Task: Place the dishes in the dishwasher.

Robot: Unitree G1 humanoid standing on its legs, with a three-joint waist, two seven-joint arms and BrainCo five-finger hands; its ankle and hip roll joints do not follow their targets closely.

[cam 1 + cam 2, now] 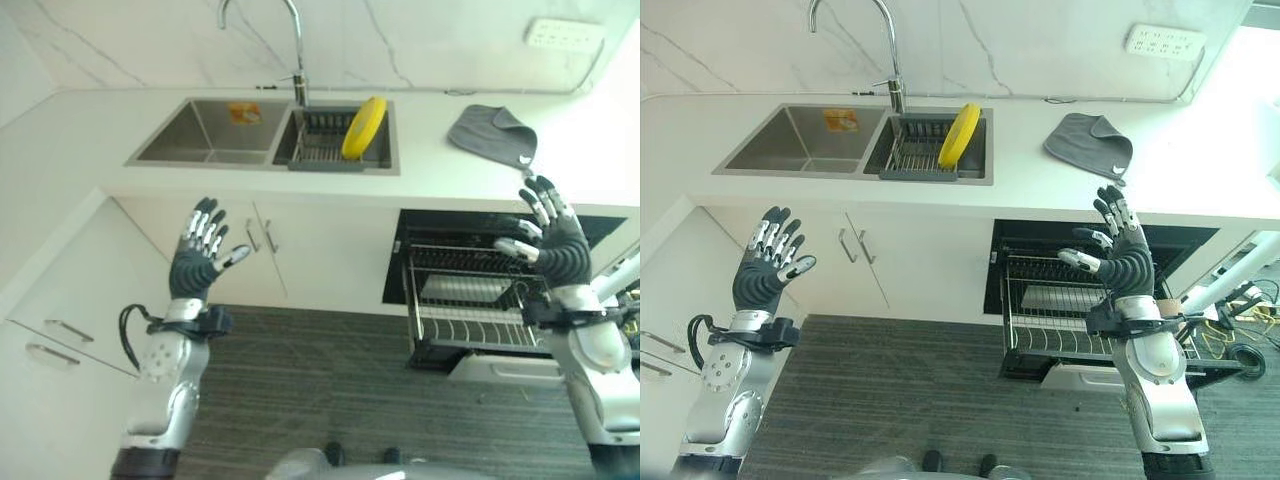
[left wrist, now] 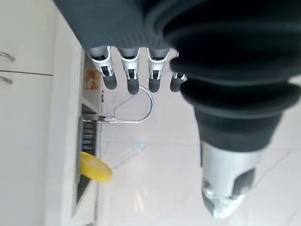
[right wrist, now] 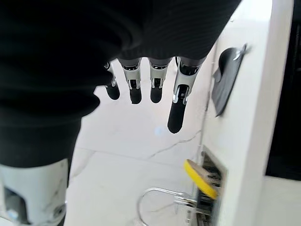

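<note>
Yellow plate (image 1: 363,128) sits upright in the sink rack (image 1: 322,140), upper middle of frame. We've got both hands up with relaxed fingers, holding nothing: left hand (image 1: 198,255) lower left, right hand (image 1: 553,240) over the pulled-out dishwasher rack (image 1: 470,300).

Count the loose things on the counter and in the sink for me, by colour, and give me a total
Yellow: 1, the plate standing on edge in the sink rack.
Grey: 1, the cloth lying on the counter.
Total: 2.
Both the left hand and the right hand are open and hold nothing.
</note>
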